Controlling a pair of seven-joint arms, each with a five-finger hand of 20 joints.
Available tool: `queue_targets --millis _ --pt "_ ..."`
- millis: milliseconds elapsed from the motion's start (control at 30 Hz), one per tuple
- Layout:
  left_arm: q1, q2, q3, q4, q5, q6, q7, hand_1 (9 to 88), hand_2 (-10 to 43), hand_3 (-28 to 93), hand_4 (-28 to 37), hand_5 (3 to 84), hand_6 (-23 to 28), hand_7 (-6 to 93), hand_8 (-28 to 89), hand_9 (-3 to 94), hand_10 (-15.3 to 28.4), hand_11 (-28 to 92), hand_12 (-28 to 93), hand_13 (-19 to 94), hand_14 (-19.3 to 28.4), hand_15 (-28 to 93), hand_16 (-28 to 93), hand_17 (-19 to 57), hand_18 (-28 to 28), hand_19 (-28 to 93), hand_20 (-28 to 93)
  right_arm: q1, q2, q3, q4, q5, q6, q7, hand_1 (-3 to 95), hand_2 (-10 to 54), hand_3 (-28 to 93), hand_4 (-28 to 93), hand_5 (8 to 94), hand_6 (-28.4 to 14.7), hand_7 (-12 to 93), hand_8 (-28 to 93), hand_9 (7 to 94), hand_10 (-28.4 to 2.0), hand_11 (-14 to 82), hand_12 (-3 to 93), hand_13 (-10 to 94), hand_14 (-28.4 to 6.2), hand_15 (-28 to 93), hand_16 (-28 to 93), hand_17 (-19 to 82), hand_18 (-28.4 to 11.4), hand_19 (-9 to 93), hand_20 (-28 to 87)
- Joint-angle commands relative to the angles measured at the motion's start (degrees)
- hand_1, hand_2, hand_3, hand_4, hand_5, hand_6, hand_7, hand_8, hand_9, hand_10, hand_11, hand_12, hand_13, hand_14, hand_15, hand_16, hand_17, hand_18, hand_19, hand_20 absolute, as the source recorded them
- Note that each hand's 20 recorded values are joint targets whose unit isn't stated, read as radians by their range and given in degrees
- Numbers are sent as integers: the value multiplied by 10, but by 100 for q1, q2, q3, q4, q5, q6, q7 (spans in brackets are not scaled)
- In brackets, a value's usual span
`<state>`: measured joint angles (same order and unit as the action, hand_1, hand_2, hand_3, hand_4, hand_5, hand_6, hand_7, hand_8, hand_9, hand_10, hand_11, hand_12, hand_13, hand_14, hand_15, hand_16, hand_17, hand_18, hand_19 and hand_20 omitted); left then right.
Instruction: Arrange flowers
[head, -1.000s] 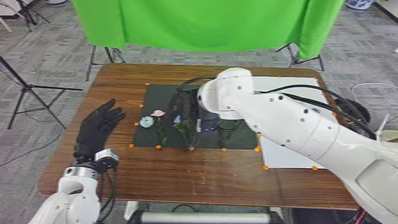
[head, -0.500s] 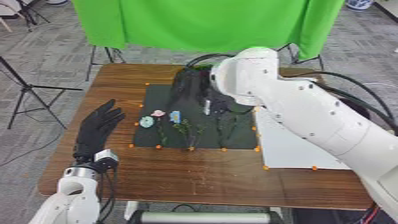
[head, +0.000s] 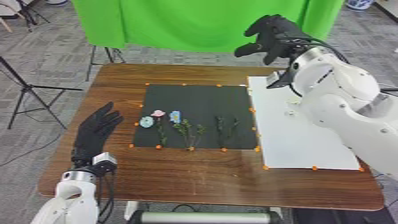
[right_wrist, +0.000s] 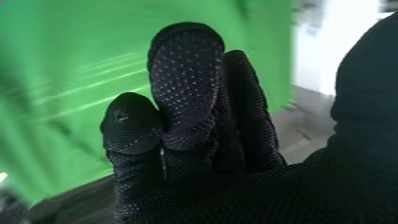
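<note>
Left hand (head: 96, 131) is at the table's (head: 124, 90) left side, fingers straight and slightly spread, holding nothing. Right of it is the black sheet (head: 200, 100); near its left edge is a pale blue flower (head: 147, 122), then a pink flower (head: 158, 113), slightly farther off, and a blue flower (head: 175, 117). Leafy sprigs (head: 188, 133) are just nearer than the blue flower, with two dark stems (head: 221, 129) to their right. Next comes the white sheet (head: 298, 145). Right hand (head: 277, 37) hangs beyond the table's far edge, loosely open and empty.
</note>
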<state>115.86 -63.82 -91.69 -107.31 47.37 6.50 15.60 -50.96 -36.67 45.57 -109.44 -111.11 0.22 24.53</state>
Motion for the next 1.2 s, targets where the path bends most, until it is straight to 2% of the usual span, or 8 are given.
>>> queue_targets --millis 33,133,367,467,667,833,1100,1200 --pt "25 -56 30 16 37 -21 -51 220 -95 717 -283 443 4 134 -73 440 127 169 119 357 168 167 19 55 122 34 165 -964 532 342 384 -232 -37 360 270 -95 687 -133 557 1 136 -82 688 -143 127 171 866 -64 494 297 552 -168 932 427" --pt "51 -63 18 14 27 -7 -63 220 -95 717 -283 443 4 134 -73 439 126 170 120 357 168 166 19 55 122 34 165 -1143 518 362 665 -373 108 461 270 -95 686 -133 550 4 137 -85 680 -143 129 174 865 -64 496 297 551 -169 932 428" --pt "55 -86 40 11 33 -35 -44 220 -95 718 -283 443 2 135 -73 439 126 170 119 357 166 165 19 54 122 37 167 -1280 417 233 1108 -450 -49 607 272 -95 689 -134 544 10 143 -88 683 -143 135 179 862 -66 515 296 551 -168 932 429" --pt "11 -73 73 32 46 -85 -45 221 -95 717 -283 444 1 135 -73 439 126 170 119 357 166 165 20 54 122 37 168 -1554 455 404 1121 -429 -120 662 274 -95 691 -135 546 12 148 -90 686 -142 138 179 862 -67 521 295 551 -168 932 428" --pt "113 -87 1 3 31 -43 -20 220 -95 718 -283 444 0 135 -74 439 126 169 119 357 167 166 20 54 123 37 168 -1893 491 569 1131 -400 -324 701 273 -95 694 -136 548 14 152 -92 690 -141 142 180 860 -67 525 292 549 -170 932 428" --pt "107 -93 18 2 32 -46 5 219 -95 718 -283 443 -1 136 -74 439 125 170 119 357 167 166 20 54 124 38 168 -2109 495 671 1081 -349 -381 740 274 -95 693 -138 563 15 157 -93 703 -144 156 183 860 -67 526 290 548 -171 932 425" --pt "64 -124 47 13 37 -62 4 219 -95 718 -283 444 0 136 -74 439 125 170 119 357 167 167 20 54 124 37 168 -2093 398 495 1194 -366 -287 770 282 -95 699 -138 573 19 164 -96 711 -143 164 185 860 -65 528 289 548 -171 932 422" --pt "79 -121 58 7 28 -43 6 220 -95 718 -283 444 0 135 -74 440 126 169 119 357 167 167 20 54 124 37 168 -2139 388 445 1236 -422 -80 810 323 -95 704 -145 583 23 173 -98 721 -141 173 187 863 -61 534 289 551 -169 932 419"
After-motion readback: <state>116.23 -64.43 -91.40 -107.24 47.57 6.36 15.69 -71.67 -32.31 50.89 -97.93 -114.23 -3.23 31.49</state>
